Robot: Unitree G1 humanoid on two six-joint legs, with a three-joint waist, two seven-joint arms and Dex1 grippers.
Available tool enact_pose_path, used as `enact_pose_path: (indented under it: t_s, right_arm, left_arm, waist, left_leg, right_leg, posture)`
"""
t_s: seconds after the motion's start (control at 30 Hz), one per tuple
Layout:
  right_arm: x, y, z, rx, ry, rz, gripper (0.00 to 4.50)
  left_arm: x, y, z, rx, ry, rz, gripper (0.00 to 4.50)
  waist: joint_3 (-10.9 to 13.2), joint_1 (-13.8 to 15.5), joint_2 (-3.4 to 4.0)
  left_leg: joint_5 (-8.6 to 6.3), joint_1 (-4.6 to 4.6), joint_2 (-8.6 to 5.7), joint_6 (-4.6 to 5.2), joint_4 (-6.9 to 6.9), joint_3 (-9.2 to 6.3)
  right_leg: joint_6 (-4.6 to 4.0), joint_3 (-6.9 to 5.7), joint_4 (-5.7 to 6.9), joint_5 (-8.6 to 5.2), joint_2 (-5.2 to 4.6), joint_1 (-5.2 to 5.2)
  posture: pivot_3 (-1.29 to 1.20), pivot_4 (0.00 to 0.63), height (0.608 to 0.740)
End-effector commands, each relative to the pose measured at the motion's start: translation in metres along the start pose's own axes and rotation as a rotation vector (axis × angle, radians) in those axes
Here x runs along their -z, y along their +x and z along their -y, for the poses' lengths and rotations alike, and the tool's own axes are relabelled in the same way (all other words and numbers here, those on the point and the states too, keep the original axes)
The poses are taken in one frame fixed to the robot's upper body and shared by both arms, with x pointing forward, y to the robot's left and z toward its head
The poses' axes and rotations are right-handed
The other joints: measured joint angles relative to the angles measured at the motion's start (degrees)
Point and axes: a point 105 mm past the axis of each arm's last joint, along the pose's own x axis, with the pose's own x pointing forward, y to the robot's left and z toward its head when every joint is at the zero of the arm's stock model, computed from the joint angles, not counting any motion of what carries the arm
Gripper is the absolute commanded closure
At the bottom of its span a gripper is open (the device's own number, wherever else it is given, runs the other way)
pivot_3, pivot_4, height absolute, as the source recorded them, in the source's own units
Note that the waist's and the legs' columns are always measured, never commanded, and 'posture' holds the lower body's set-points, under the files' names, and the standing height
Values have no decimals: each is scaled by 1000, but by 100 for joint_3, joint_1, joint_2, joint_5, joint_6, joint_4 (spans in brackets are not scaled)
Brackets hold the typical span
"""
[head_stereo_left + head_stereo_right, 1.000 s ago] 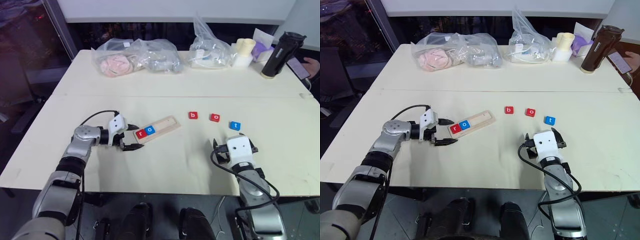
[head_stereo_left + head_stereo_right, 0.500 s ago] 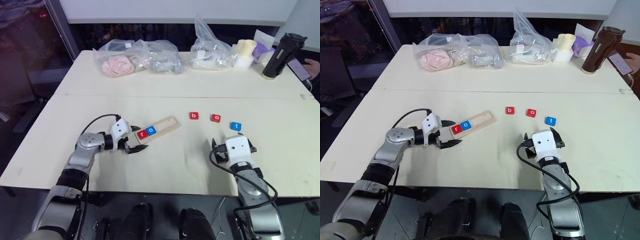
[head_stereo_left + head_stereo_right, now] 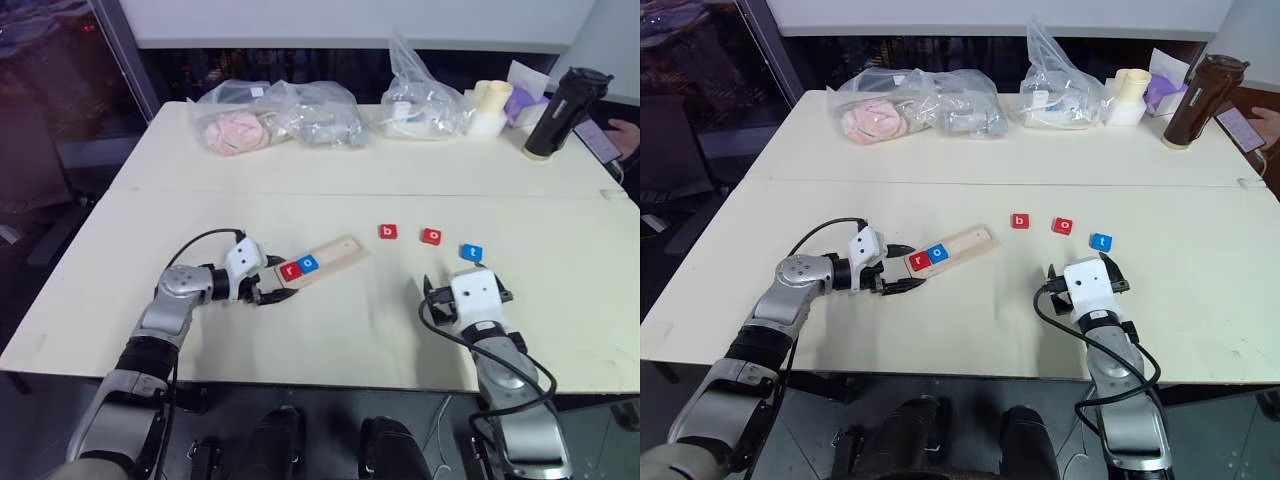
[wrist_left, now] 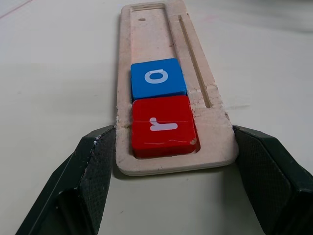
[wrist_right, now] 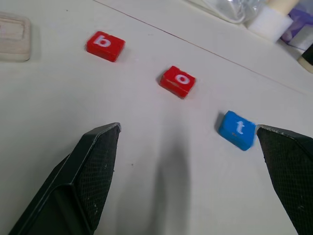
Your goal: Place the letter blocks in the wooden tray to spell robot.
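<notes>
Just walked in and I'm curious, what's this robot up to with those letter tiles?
It is spelling a word in the wooden tray. The red r block and blue o block already sit in the tray, and the left gripper has its fingers closed on the tray's near end. The red b block, red o block and blue t block lie loose ahead of the open right gripper.

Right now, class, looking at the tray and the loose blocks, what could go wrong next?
The left pincer is shut on the wooden tray; any twist could spill the red r and blue o. The right pincer, open, may nudge the blue t.
</notes>
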Motion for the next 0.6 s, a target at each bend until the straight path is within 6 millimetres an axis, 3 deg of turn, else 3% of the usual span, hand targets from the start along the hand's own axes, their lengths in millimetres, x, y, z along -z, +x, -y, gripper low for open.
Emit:
enact_pose_path:
  t_s: [0.03, 0.33, 0.6]
  right_arm:
    - [-9, 2, 15, 35, -13, 38, 0]
    - [-6, -6, 20, 39, -28, 21, 0]
    - [-4, -11, 16, 29, -24, 7, 0]
  left_arm:
    - [-7, 20, 32, 175, 19, 13, 1323]
    - [-17, 29, 62, 305, 57, 21, 1323]
    - [-14, 27, 78, 344, 86, 6, 1323]
  waist:
    - [1, -1, -1]
    - [2, -22, 0]
    - [2, -19, 0]
  left_leg:
    - [-1, -2, -3, 2, -1, 1]
    - [-1, -7, 5, 4, -12, 1]
    - [-1, -7, 6, 3, -12, 0]
  right_leg:
    - [2, 0, 0, -1, 0, 0]
    - [4, 1, 13, -2, 12, -1]
    - [0, 3, 10, -4, 1, -1]
  posture:
    - [0, 150, 738]
    - [0, 150, 738]
    - [0, 150, 738]
